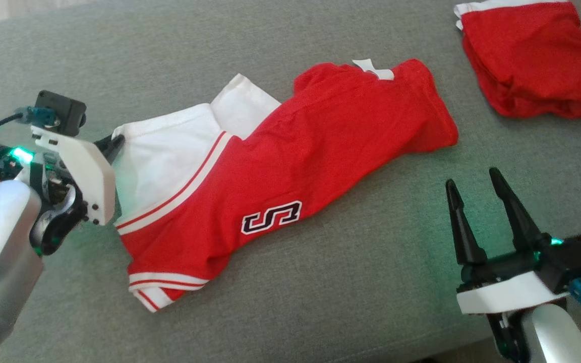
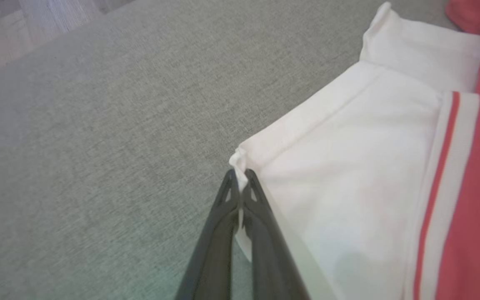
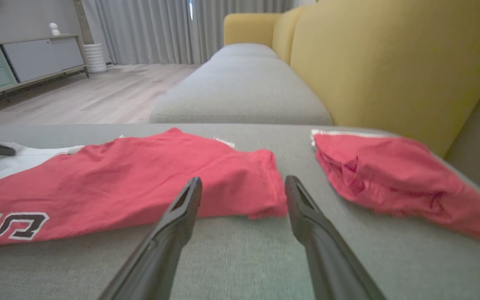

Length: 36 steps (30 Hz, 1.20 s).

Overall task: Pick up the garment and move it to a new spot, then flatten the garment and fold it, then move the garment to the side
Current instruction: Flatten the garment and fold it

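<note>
Principal item: the red and white jersey garment point(image 1: 295, 151) point(image 2: 348, 187) point(image 3: 119, 187), of soft knit cloth with striped trim. It is laid out lengthwise and somewhat creased on the grey woven sofa cushion point(image 1: 321, 282). In the head view the white panel is turned to the left and the red end to the upper right. A black-and-white letter emblem point(image 1: 272, 217) point(image 3: 11, 225) is borne on the red part.

Left gripper point(image 1: 114, 146) point(image 2: 240, 175): the two dark fingers are pressed together on the outer corner of the white panel. In the left wrist view a sliver of white cloth is seen pinched between them.

Right gripper point(image 1: 473, 180) point(image 3: 243, 183): the fingers are spread apart and nothing is held. It is placed over bare cushion, near the garment's red end but apart from it.

Secondary item: a folded red cloth bundle with a white edge point(image 1: 532, 60) point(image 3: 390, 179) is set on the same cushion, well apart from the garment, at the upper right of the head view.

Surroundings: a yellow upholstered backrest point(image 3: 390, 62) is seen behind the bundle.
</note>
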Motion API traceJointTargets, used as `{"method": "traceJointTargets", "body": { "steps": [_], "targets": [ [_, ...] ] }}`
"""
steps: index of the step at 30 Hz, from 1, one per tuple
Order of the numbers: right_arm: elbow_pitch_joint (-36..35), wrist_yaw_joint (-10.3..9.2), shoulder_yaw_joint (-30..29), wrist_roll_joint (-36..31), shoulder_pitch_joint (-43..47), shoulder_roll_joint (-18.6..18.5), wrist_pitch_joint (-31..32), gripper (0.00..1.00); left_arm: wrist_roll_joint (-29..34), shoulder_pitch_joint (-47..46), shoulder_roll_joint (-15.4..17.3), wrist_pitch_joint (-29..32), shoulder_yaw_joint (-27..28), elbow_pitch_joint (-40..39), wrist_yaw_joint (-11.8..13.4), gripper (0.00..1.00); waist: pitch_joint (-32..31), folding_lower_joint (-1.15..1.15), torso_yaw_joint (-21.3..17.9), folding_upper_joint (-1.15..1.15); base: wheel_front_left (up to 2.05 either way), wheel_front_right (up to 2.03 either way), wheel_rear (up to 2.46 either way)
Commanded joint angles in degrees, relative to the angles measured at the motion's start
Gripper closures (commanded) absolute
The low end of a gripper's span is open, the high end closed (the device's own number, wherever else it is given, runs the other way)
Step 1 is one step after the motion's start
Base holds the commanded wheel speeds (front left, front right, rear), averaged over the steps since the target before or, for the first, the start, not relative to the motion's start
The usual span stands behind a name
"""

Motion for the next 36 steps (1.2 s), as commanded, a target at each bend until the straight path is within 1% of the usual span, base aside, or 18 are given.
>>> {"method": "traceJointTargets", "body": {
  "steps": [1, 2, 3, 5, 6, 7, 9, 13, 15, 18, 22, 25, 26, 27, 28, 29, 33, 36],
  "targets": [
    [0.0, 0.37, 0.6, 2.1, 0.1, -0.7, -0.2, 0.00, 0.6, -1.5, 3.2, -1.4, 2.8, -1.7, -0.1, 1.00, -0.7, 0.00, 0.9, 0.00, 0.00, 0.00, 0.00],
    [1.3, 0.37, 1.3, 3.5, -0.4, -1.4, -0.2, 0.00, 0.9, -1.5, 3.3, -2.2, 2.8, -2.0, -0.1, 1.00, -0.9, 0.00, 1.5, 0.00, 0.00, 0.00, 0.00],
    [2.6, 0.37, 2.8, 4.5, -1.3, -2.9, -0.2, 0.00, 1.1, -1.6, 3.3, -2.9, 2.8, -2.3, -0.2, 1.00, -1.0, 0.00, 2.0, 0.00, 0.00, 0.00, 0.00],
    [5.4, 0.37, 5.3, 6.9, -4.3, -6.7, 0.0, 0.00, 1.1, -1.7, 3.0, -3.8, 2.7, -2.8, -0.4, 1.00, -1.1, 0.00, 3.1, 0.00, 0.00, 0.00, 0.00],
    [6.6, 0.37, 6.8, 8.5, -6.4, -9.0, 1.1, 0.00, 1.1, -1.9, 2.8, -4.0, 2.5, -3.0, -0.5, 1.00, -1.1, 0.00, 3.7, 0.00, 0.00, 0.00, 0.00],
    [7.6, 0.37, 8.0, 9.8, -9.0, -11.4, 2.7, 0.00, 1.1, -2.0, 2.6, -4.0, 2.3, -3.3, -0.6, 1.00, -0.9, 0.00, 4.2, 0.00, 0.00, 0.00, 0.00],
    [9.9, 0.37, 9.8, 13.3, -14.2, -15.7, 8.1, 0.00, 1.3, -2.5, 2.3, -4.1, 1.9, -3.6, -0.8, 1.00, -0.6, 0.00, 5.2, 0.00, 0.00, 0.00, 0.00],
    [15.3, 0.37, 12.5, 21.8, -23.3, -21.8, 19.2, 0.00, 2.2, -3.8, 1.2, -4.8, 1.0, -4.0, -1.0, 1.00, 0.5, 0.00, 7.5, 0.00, 0.00, 0.00, 0.00],
    [17.7, 0.37, 13.2, 26.5, -26.7, -23.2, 22.2, 0.00, 2.5, -4.5, 0.6, -5.2, 0.6, -4.1, -1.1, 1.00, 1.1, 0.00, 8.6, 0.00, 0.00, 0.00, 0.00],
    [21.5, 0.37, 14.3, 32.7, -29.7, -24.5, 24.8, 0.00, 3.1, -5.6, -0.3, -5.8, -0.1, -4.5, -1.3, 1.00, 2.2, 0.00, 10.2, 0.00, 0.00, 0.00, 0.00],
    [25.0, 0.37, 15.7, 39.2, -32.2, -24.7, 25.0, 0.00, 3.5, -6.7, -1.0, -6.5, -0.8, -4.9, -1.5, 1.00, 3.5, 0.00, 11.5, 0.00, 0.00, 0.00, 0.00],
    [26.7, 0.37, 17.5, 42.4, -33.7, -24.8, 24.8, 0.00, 3.7, -7.2, -1.0, -6.9, -1.1, -5.0, -1.6, 1.00, 4.0, 0.00, 11.9, 0.00, 0.00, 0.00, 0.00],
    [27.2, 0.37, 18.2, 43.4, -34.1, -24.9, 24.9, 0.02, 3.8, -7.3, -1.0, -6.9, -1.2, -5.0, -1.7, 1.00, 4.1, 0.00, 12.0, 0.00, 0.00, 0.00, 0.00],
    [27.5, 0.37, 18.9, 44.3, -34.4, -24.9, 25.0, 0.40, 3.8, -7.4, -0.9, -7.0, -1.3, -4.9, -1.7, 1.00, 4.2, 0.00, 12.1, 0.00, 0.00, 0.00, 0.00],
    [27.8, 0.37, 19.6, 45.1, -34.7, -25.0, 25.0, 0.75, 3.8, -7.5, -0.9, -7.1, -1.3, -4.8, -1.7, 1.00, 4.2, 0.00, 12.1, 0.00, 0.00, 0.00, 0.00],
    [28.0, 0.37, 20.2, 45.8, -35.0, -25.2, 24.8, 1.00, 3.8, -7.5, -0.9, -7.2, -1.3, -4.7, -1.7, 1.00, 4.2, 0.00, 12.2, 0.00, 0.00, 0.00, 0.00],
    [28.8, 0.37, 22.0, 47.5, -35.8, -26.3, 22.3, 1.00, 4.1, -7.6, -0.8, -8.1, -1.5, -4.1, -1.7, 1.00, 3.7, 0.00, 12.0, 0.00, 0.00, 0.00, 0.00],
    [28.1, 0.37, 22.7, 48.9, -35.8, -27.5, 19.7, 1.00, 5.0, -7.7, -0.7, -9.9, -1.6, -4.0, -1.6, 1.00, 2.8, 0.00, 11.6, 0.00, 0.00, 0.00, 0.00]
  ]
}}
